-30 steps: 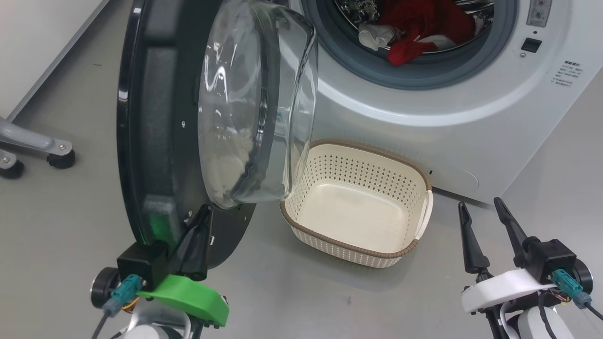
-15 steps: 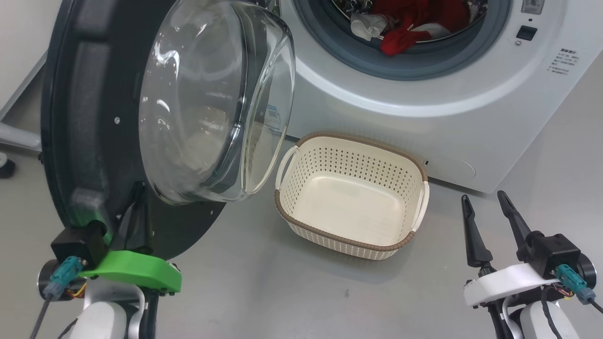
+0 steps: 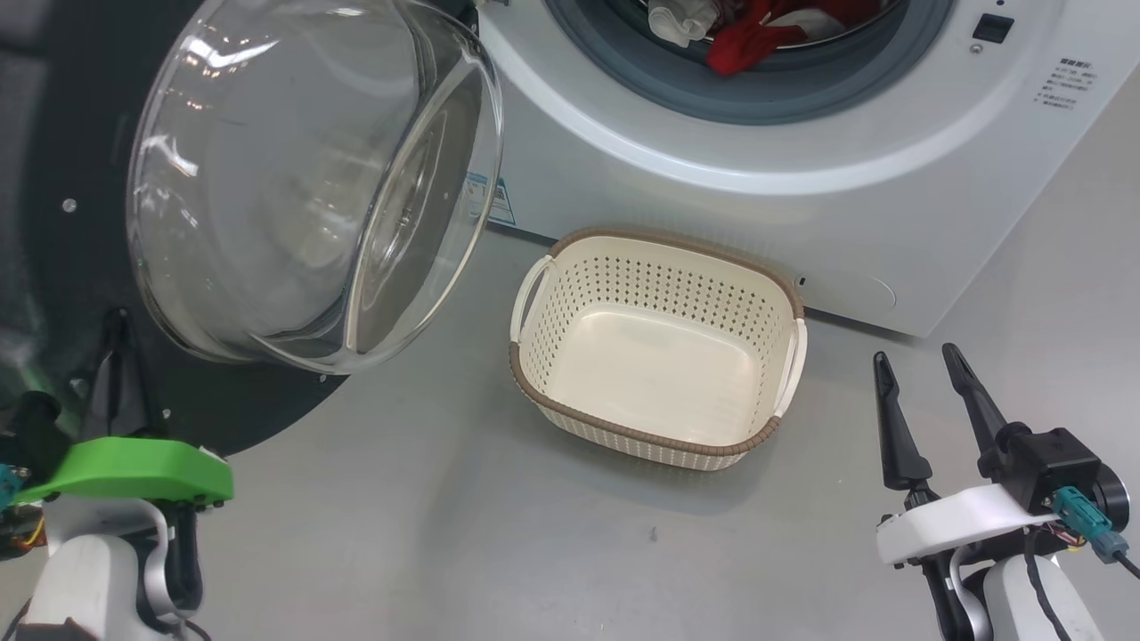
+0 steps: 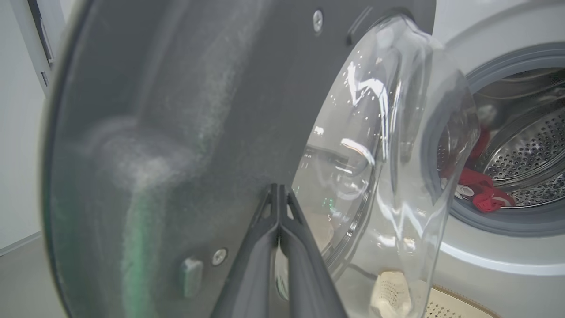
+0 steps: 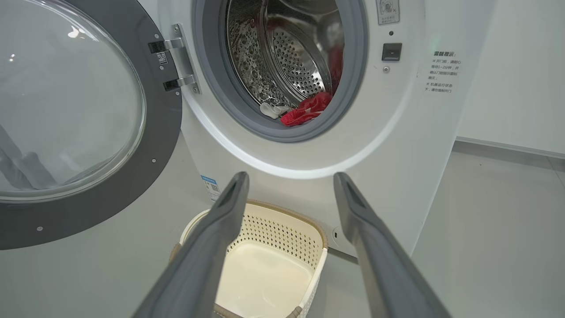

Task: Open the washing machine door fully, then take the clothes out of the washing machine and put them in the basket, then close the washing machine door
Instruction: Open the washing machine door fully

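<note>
Left claw [image 4: 279, 190]: mine, fingers pressed together, tips at the dark inner face of the door [image 3: 267, 196], which stands swung open. Right claw [image 3: 913, 356]: open, near the basket [image 3: 641, 436] on the floor [image 3: 445, 534]. Clothes [image 3: 748, 40] lie in the washer [image 3: 712, 205] drum.

Left pincer [image 4: 279, 194] closed tight, tips close against dark inner face of door [image 4: 176, 110], just beside glass bowl [image 4: 384, 154]. Beyond bowl: white washing machine [image 4: 485, 260], red clothes [image 4: 483, 192] low in drum [image 4: 525, 150]. Basket [image 4: 454, 304] rim at bottom right.
</note>
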